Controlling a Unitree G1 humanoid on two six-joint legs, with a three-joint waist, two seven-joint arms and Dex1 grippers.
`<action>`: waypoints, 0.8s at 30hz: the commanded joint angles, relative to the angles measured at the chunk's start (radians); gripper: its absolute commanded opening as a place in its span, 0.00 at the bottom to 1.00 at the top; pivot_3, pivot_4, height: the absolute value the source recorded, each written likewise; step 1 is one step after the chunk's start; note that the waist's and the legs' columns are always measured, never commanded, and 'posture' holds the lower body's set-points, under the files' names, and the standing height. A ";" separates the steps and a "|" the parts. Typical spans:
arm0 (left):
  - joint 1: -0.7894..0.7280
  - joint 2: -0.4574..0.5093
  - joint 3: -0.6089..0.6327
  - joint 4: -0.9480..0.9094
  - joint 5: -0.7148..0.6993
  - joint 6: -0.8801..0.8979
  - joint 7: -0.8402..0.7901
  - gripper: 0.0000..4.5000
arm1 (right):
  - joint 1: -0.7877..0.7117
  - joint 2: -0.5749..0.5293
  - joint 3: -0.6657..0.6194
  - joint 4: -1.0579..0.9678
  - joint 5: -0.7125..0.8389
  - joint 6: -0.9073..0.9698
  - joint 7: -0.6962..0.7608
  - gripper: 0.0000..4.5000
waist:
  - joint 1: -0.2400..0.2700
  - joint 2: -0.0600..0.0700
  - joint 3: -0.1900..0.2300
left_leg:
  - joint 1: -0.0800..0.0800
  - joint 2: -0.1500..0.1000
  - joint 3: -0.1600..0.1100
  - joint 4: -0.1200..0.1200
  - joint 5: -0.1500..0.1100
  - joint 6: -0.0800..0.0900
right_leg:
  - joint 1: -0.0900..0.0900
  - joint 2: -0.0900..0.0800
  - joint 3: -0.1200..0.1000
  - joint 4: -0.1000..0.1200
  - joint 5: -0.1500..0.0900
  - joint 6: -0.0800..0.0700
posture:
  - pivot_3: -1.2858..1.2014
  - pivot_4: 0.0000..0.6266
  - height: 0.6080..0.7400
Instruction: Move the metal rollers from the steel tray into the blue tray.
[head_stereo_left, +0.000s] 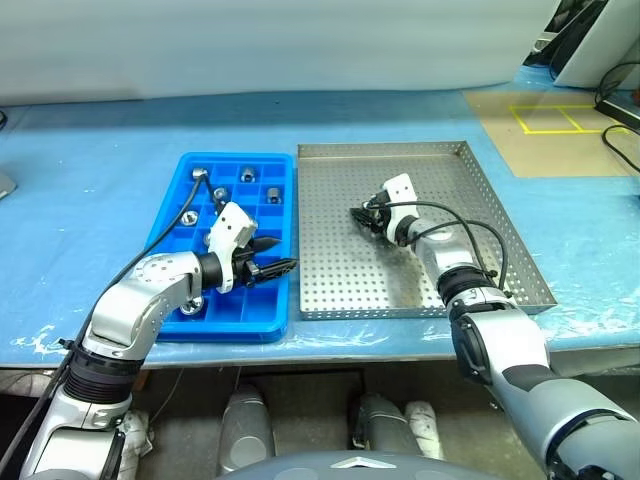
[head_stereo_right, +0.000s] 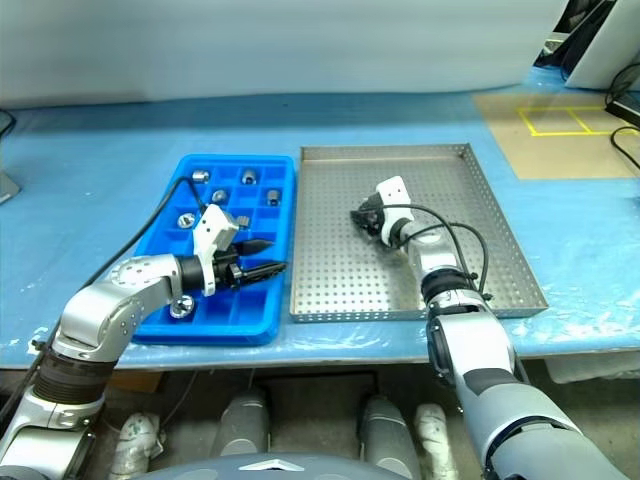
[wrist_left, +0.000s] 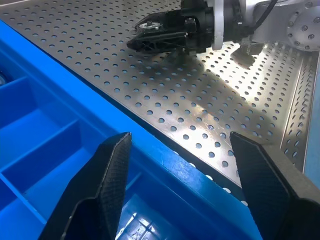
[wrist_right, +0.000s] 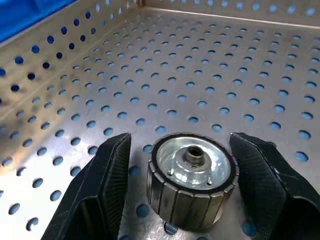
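Nearest the camera, at the left, the left gripper (head_stereo_left: 272, 256) is seen hovering over the near right part of the blue tray (head_stereo_left: 172, 220), its two black fingers (wrist_left: 107, 185) spread well apart with nothing between them; in the left wrist view the blue compartments, the tray's raised edge and, beyond it, the steel tray's perforated floor are seen. The blue tray rests on the blue-covered tabletop (head_stereo_left: 80, 200), and several metal rollers (head_stereo_left: 246, 175) are already lodged in its square compartments, most of them along the far rows, with one (head_stereo_left: 191, 305) in a near compartment just beside the left arm.

Just to the right, touching or almost touching the blue tray's long side, the steel tray (head_stereo_left: 480, 190) is laid out, its perforated floor mostly bare. Over its middle the right gripper (head_stereo_left: 362, 216) is held low, pointing toward the blue tray. Its fingers (wrist_right: 112, 180) are parted wide, and a single roller (wrist_right: 192, 180) is seen standing on end on the perforated floor directly between them, its central hole facing up. A narrow gap is visible on each side of the roller, so it is bracketed but not gripped; whether either finger touches it cannot be told.

Further right, beyond the steel tray, a brown patch with yellow tape lines (head_stereo_left: 556, 118) is visible.
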 joint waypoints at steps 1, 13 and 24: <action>-0.002 0.001 0.007 -0.016 0.006 -0.023 -0.007 0.74 | -0.008 -0.002 -0.031 -0.024 0.036 0.052 0.009 0.73 | 0.001 0.000 0.000 | 0.000 0.000 0.000 0.000 0.000 0.000 | 0.000 0.000 0.000 0.000 0.000 0.000 | 0.56 0.24 1.00; -0.009 0.003 0.006 -0.013 0.011 -0.021 -0.008 0.74 | 0.024 -0.020 0.047 -0.049 -0.049 0.009 0.007 0.37 | 0.001 0.000 0.000 | 0.000 0.000 0.000 0.000 0.000 0.000 | 0.000 0.000 0.000 0.000 0.000 0.000 | 0.56 0.24 1.00; -0.013 0.115 0.168 -0.056 -0.064 0.004 -0.049 0.74 | 0.105 0.002 0.116 -0.673 0.200 0.333 0.425 0.37 | -0.003 0.001 0.001 | 0.000 0.001 0.000 -0.002 0.000 0.000 | -0.001 0.001 -0.001 -0.001 0.000 0.000 | 0.57 0.24 1.00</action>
